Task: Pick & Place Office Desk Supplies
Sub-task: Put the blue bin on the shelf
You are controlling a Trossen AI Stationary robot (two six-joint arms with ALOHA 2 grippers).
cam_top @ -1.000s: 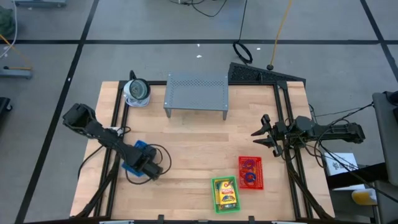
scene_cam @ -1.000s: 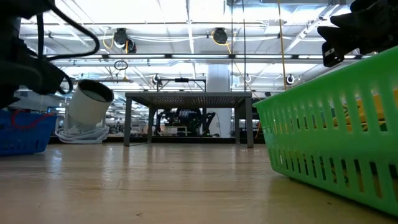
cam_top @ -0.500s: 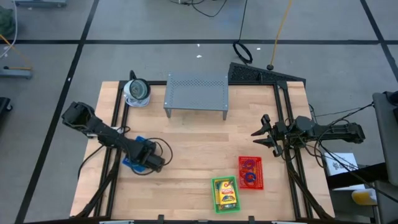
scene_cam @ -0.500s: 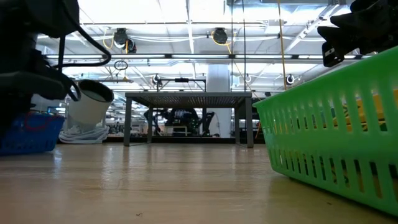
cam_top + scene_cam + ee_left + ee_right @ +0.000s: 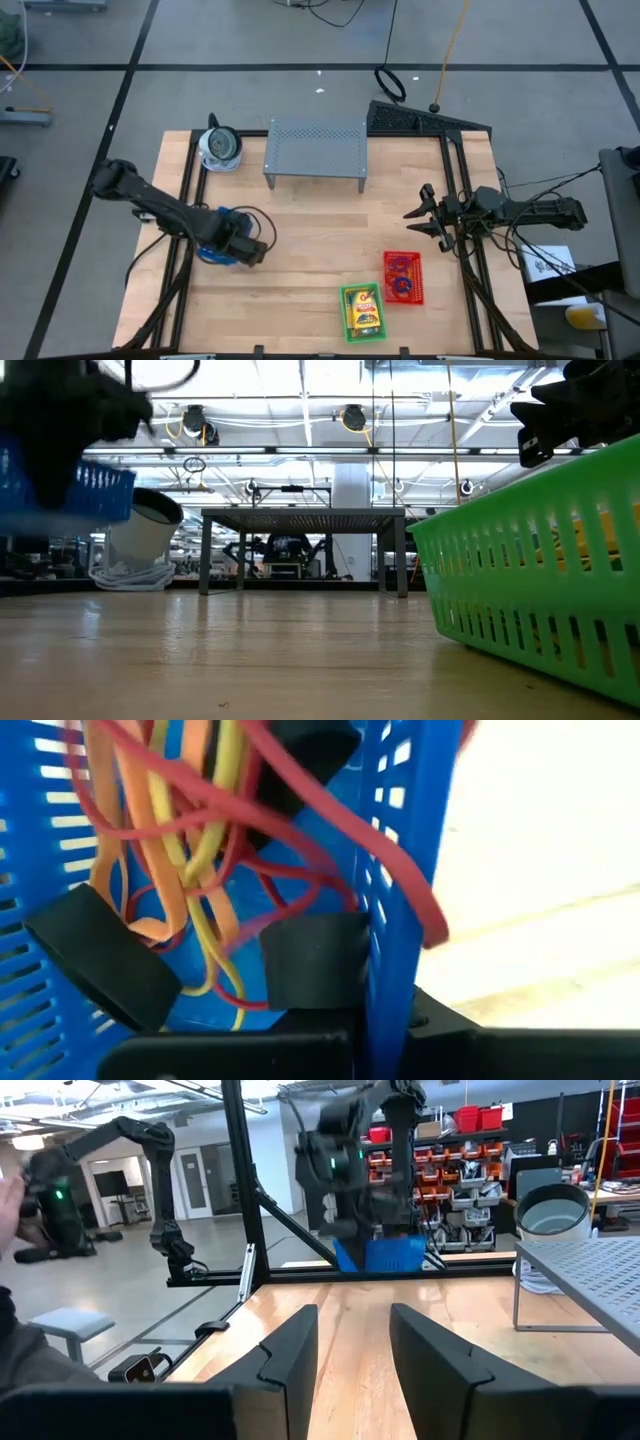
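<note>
Blue plastic basket (image 5: 400,870) of orange, red and yellow rubber bands (image 5: 190,830), clamped at its wall by the left gripper's (image 5: 235,247) clenched fingers and raised clear of the wooden surface (image 5: 310,230) at its left side. Step in hand, as judged: carrying the basket; next move calls for a level transfer and a clear set-down spot. Green basket (image 5: 362,312) with crayon boxes and red basket (image 5: 404,276) sit near the front edge. Right gripper (image 5: 428,214) waits at right, fingers parted, empty. No legible writing.

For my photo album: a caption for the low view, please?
Left gripper lifts a blue basket off the wooden table.
</note>
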